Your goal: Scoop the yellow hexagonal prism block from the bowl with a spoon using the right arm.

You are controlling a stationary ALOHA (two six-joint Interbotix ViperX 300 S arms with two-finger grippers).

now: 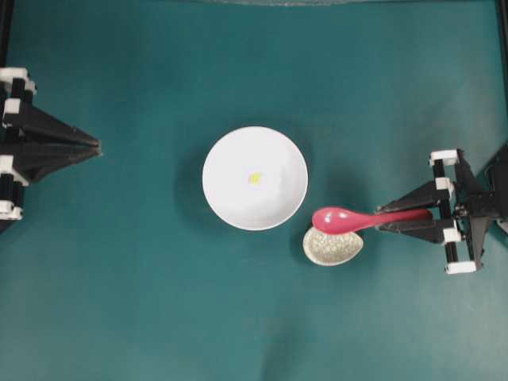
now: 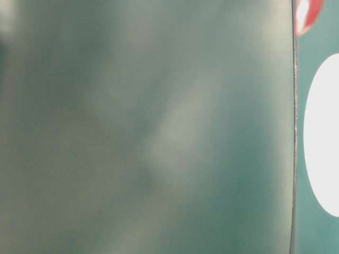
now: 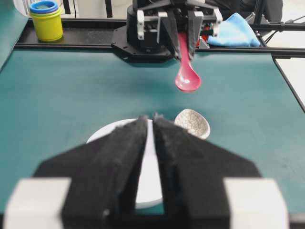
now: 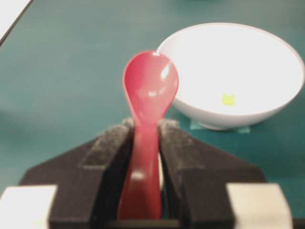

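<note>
— Spoon (image 1: 349,219) first: where is it?
— Pinched by its handle between the right gripper's (image 4: 145,131) jaws, which are clamped against both sides of it. In the left wrist view the pink-red scoop hangs in the air, clear of the mat. From overhead its scoop sits over the speckled spoon rest (image 1: 332,246), just beside the bowl's (image 1: 230,151) rim.
— And the yellow hexagonal prism block (image 1: 255,178)?
— Lying inside the white bowl, near the middle, apart from the spoon. The right wrist view shows it on the bowl's inner floor.
— What about the left gripper (image 3: 149,119)?
— Off at the left edge of the green mat (image 1: 119,302), well away from the bowl. Its two padded fingers (image 3: 125,152) are nearly together with a thin gap between them, and nothing between them.
— The table-level view?
— Mostly blur; only slivers of bowl and spoon show at its right edge.
</note>
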